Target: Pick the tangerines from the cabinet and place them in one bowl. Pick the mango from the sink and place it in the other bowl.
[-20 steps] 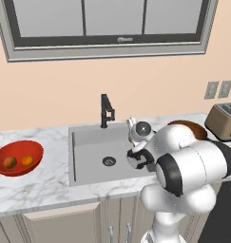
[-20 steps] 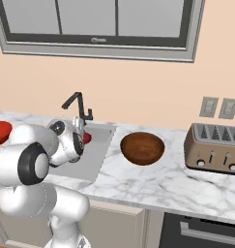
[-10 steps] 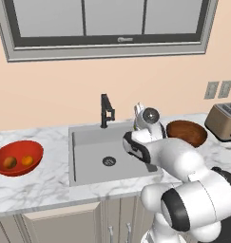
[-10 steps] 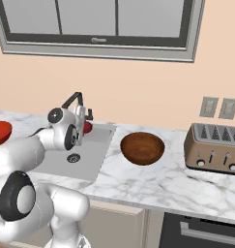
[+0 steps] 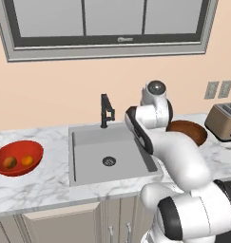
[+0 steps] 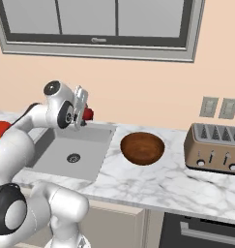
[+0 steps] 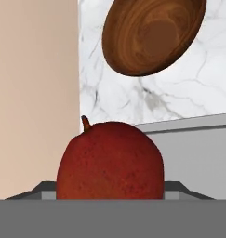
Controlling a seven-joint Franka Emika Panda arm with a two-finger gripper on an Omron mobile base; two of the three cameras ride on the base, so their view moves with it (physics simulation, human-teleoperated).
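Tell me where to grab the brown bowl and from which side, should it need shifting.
Take the brown bowl by its rim, coming from above with one finger inside the wall and one outside. It sits upright on the marble counter, empty, and looks too wide to span across. The rim nearest the sink looks closest to the claw, which holds the mango.

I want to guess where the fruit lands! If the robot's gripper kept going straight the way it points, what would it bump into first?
Probably the marble counter, just short of the dark brown bowl. The gripper holds the mango; depth is uncertain.
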